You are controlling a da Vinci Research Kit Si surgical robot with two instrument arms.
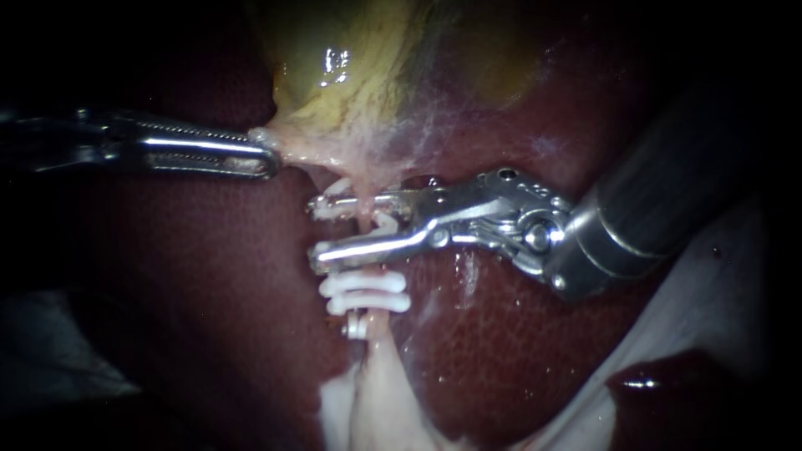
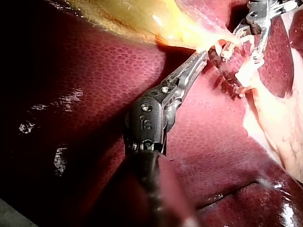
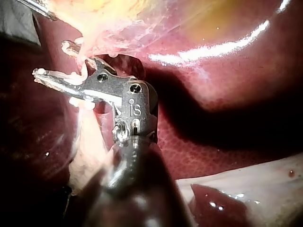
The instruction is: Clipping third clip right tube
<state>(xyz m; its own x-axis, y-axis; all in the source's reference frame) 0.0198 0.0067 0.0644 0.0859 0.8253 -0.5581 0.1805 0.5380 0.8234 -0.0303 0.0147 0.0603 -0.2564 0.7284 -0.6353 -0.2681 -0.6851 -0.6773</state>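
Silvery, screw-studded jaws on dark shafts (image 1: 668,184)

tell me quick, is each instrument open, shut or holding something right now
left instrument: shut on the gallbladder at its lower edge
right instrument: open, holding a still-open clip, astride the tube

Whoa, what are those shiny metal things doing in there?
Two robot instruments are working on a pig's liver and gallbladder. The left instrument pinches the gallbladder's lower edge. The right instrument carries an open white clip that straddles a thin tube; it isn't squeezed shut yet. More white clips already sit farther down that tube.
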